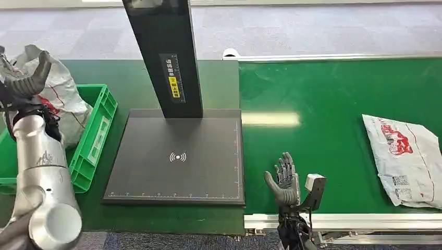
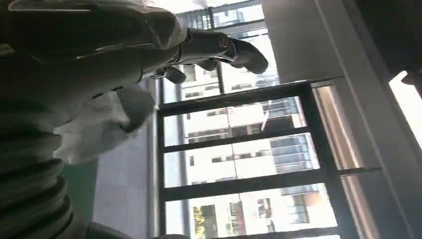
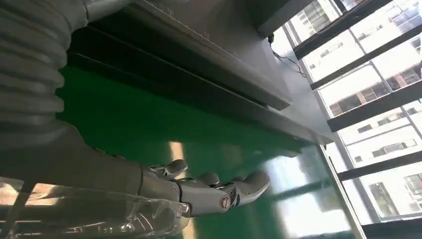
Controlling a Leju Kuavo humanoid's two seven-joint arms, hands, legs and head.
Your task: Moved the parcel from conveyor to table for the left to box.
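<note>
A white parcel (image 1: 409, 159) with red print lies flat on the green conveyor belt (image 1: 323, 94) at the far right. My right hand (image 1: 284, 182) stands open near the belt's front edge, fingers apart and pointing up, well to the left of that parcel and holding nothing. The right wrist view shows the same right hand (image 3: 199, 191) stretched out over the belt (image 3: 149, 129). Another white parcel (image 1: 60, 96) sits in the green crate (image 1: 96, 135) at the left. My left hand (image 1: 28, 78) is raised beside it, fingers spread; I cannot tell whether it touches the bag. The left hand (image 2: 149, 50) grips nothing.
A black scanner platform (image 1: 177, 156) with a tall dark post (image 1: 164, 52) stands on the green table between the crate and the belt. The belt's metal frame (image 1: 365, 221) runs along the front edge. Grey floor lies beyond the table.
</note>
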